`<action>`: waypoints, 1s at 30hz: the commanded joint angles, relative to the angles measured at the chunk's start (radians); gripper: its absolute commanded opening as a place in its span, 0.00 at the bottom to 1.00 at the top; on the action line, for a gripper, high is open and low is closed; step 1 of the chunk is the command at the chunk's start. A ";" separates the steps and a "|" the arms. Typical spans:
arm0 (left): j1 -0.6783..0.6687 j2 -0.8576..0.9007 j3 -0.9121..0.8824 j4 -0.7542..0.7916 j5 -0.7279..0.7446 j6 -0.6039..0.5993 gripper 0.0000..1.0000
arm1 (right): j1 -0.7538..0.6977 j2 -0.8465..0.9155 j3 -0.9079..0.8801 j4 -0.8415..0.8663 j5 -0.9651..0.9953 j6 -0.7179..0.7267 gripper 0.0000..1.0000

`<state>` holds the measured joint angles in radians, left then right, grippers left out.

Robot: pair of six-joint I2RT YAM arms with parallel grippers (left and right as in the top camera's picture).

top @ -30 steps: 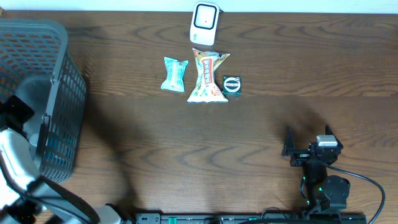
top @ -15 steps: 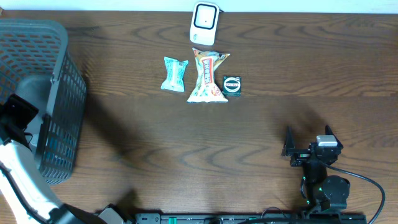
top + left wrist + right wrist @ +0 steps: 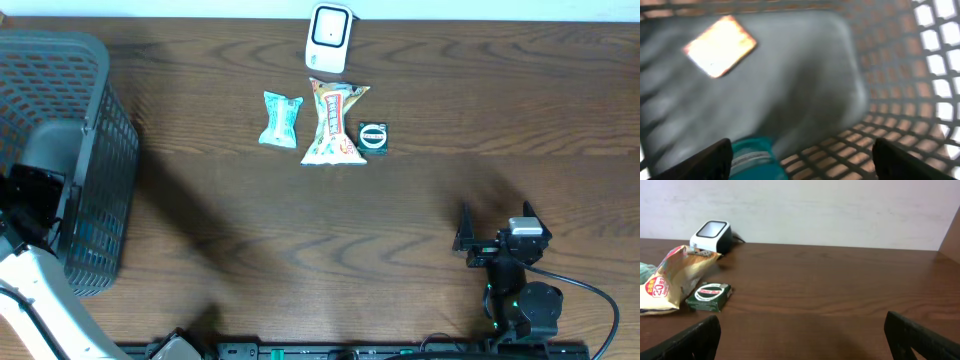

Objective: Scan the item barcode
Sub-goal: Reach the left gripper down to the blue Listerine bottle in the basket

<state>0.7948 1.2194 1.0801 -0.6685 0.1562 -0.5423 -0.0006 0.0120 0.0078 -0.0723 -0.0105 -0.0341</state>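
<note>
- Inside the basket [image 3: 100,150] at the left of the bench [image 3: 450,100], the left tool [image 3: 805,162] hangs with its fingers wide apart and empty, over a blurred teal pack [image 3: 757,157].
- Right tool [image 3: 497,222]: fingers apart, empty, front right.
- Snack bag [image 3: 334,122], teal wrapper [image 3: 281,120] and green box [image 3: 373,136] lie side by side just before the scanner [image 3: 329,38].

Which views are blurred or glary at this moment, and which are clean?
Left wrist view: motion-blurred throughout, with a blown-out bright patch inside the basket. Right wrist view: sharp, scanner and green box crisp. Overhead view: sharp, soft shadow on the table beside the basket.
</note>
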 commanded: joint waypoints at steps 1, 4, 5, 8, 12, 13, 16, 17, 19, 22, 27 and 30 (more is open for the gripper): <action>-0.002 -0.004 0.007 -0.027 -0.154 -0.066 0.91 | 0.010 -0.005 -0.002 -0.003 0.000 -0.005 0.99; -0.002 -0.003 0.007 -0.046 -0.171 -0.066 0.91 | 0.010 -0.005 -0.002 -0.003 0.000 -0.005 0.99; -0.002 -0.003 0.007 -0.057 -0.164 -0.067 0.91 | 0.010 -0.005 -0.002 -0.003 0.000 -0.005 0.99; -0.002 0.001 0.006 -0.111 -0.164 -0.088 0.92 | 0.010 -0.005 -0.002 -0.003 0.000 -0.005 0.99; -0.002 0.014 0.006 -0.171 -0.164 -0.087 0.99 | 0.010 -0.005 -0.002 -0.003 0.000 -0.005 0.99; -0.002 0.018 0.006 -0.184 -0.164 -0.088 0.99 | 0.010 -0.005 -0.002 -0.003 0.000 -0.005 0.99; -0.002 0.025 0.006 -0.186 -0.164 -0.088 0.99 | 0.010 -0.005 -0.002 -0.003 0.000 -0.005 0.99; -0.002 0.026 0.006 -0.184 -0.164 -0.087 0.98 | 0.010 -0.005 -0.002 -0.003 0.000 -0.005 0.99; -0.002 0.027 0.007 -0.166 -0.164 -0.087 0.98 | 0.010 -0.005 -0.002 -0.003 0.000 -0.005 0.99; -0.002 0.022 0.025 -0.133 -0.161 -0.083 0.96 | 0.010 -0.005 -0.002 -0.003 0.000 -0.005 0.99; -0.002 0.021 0.118 -0.137 -0.083 -0.014 0.95 | 0.010 -0.005 -0.002 -0.003 0.000 -0.005 0.99; -0.002 0.032 0.179 -0.172 -0.082 0.037 0.95 | 0.010 -0.005 -0.002 -0.003 0.000 -0.005 0.99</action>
<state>0.7948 1.2400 1.1915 -0.8169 0.0528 -0.5735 -0.0006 0.0120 0.0078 -0.0723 -0.0105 -0.0341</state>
